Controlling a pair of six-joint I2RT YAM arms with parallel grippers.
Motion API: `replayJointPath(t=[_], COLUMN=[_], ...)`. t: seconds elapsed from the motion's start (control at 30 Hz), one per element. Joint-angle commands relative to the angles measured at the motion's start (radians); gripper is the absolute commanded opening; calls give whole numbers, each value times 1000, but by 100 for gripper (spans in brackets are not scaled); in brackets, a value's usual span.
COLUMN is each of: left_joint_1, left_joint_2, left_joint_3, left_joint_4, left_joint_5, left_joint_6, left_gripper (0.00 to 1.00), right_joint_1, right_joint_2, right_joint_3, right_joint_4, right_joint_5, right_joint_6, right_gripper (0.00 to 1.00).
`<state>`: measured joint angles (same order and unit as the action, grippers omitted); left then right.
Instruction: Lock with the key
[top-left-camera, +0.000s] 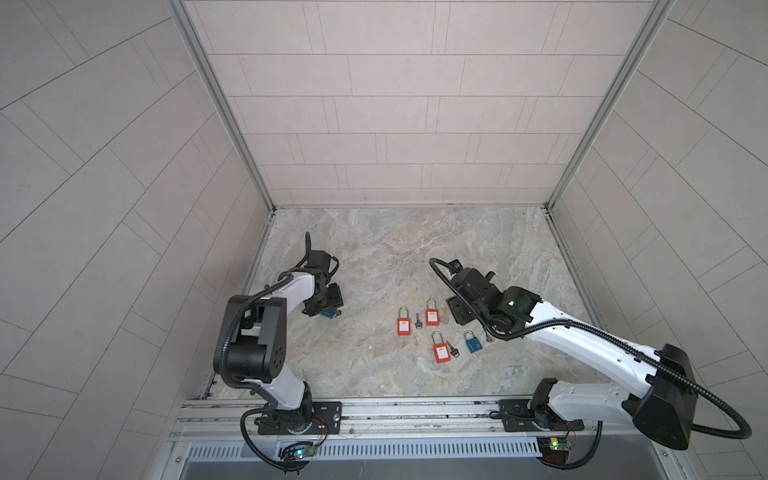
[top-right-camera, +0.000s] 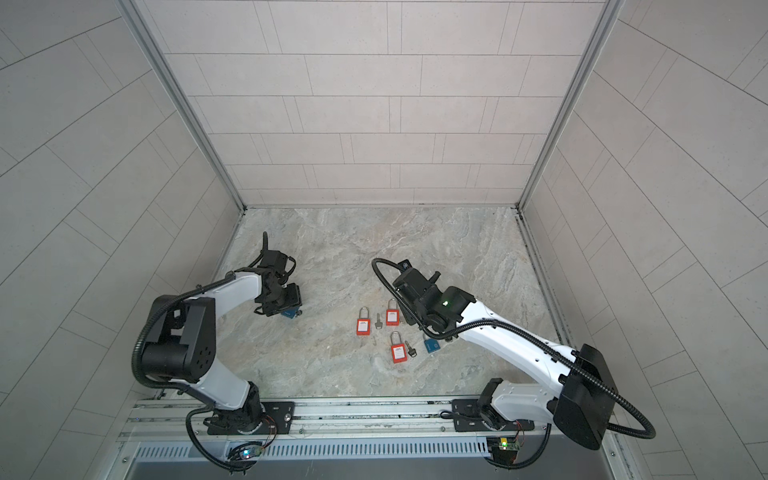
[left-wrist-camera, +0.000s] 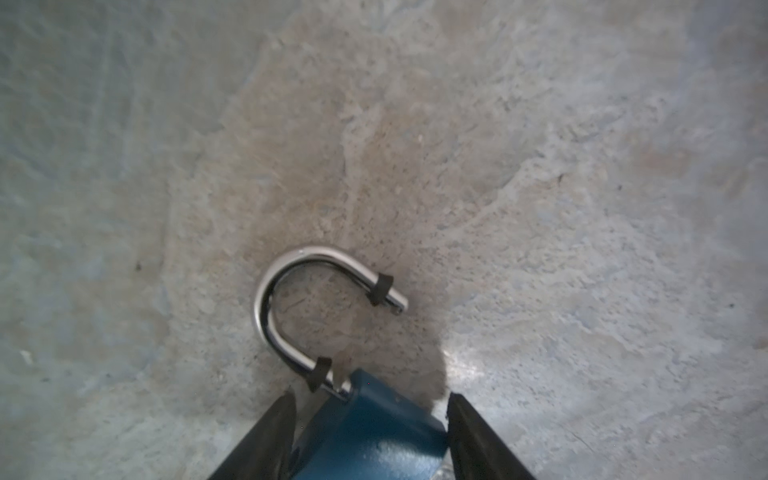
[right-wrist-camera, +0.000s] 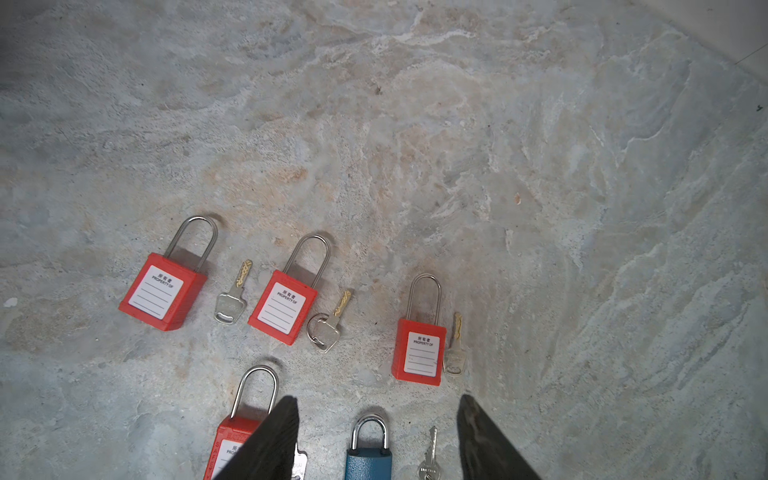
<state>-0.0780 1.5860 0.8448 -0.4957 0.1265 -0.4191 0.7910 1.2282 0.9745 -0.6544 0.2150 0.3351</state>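
The left gripper (left-wrist-camera: 370, 397) is pinching the body of the open blue padlock (left-wrist-camera: 374, 440) toward the surface's (top-left-camera: 374, 249) left edge, its shackle (left-wrist-camera: 291, 282) standing unlatched over bare stone. The right gripper (right-wrist-camera: 377, 399) is hanging spread above the closed blue padlock (right-wrist-camera: 369, 457) and the silver key (right-wrist-camera: 430, 457) lying just beside it, with red padlocks (right-wrist-camera: 162, 291) crowding nearby. Open stone is stretching from both toward the back wall (top-left-camera: 395, 124).

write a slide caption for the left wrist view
The left gripper closed on the blue padlock, its shackle swung open, marbled tabletop beyond.
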Motion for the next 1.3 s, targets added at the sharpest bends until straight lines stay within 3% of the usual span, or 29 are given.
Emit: replayJointPath(t=[0.0, 0.3, 0.83, 0.93, 1.13, 1.27], left_joint_1=[3, -20, -236, -240, -211, -144], left_joint_2=[-67, -71, 10, -44, -295, -410], left_joint_3=[-67, -113, -55, -69, -108, -163], left_joint_4=[42, 107, 133, 129, 58, 97], left_joint_5=[43, 112, 162, 143, 59, -23], left_joint_6=[-89, -94, -14, -27, -87, -127], left_gripper=[64, 59, 51, 55, 65, 74], right_joint_1=[6, 85, 86, 85, 83, 83], right_joint_2=[4, 7, 209, 233, 304, 436], right_joint_3=[18, 27, 199, 201, 222, 378], right_joint_4=[6, 106, 113, 134, 149, 38], right_joint_5=[-50, -193, -354, -399, -499, -491], right_joint_6=[-62, -428, -634, -720, -1026, -1065], right_gripper=[62, 63, 64, 66, 68, 68])
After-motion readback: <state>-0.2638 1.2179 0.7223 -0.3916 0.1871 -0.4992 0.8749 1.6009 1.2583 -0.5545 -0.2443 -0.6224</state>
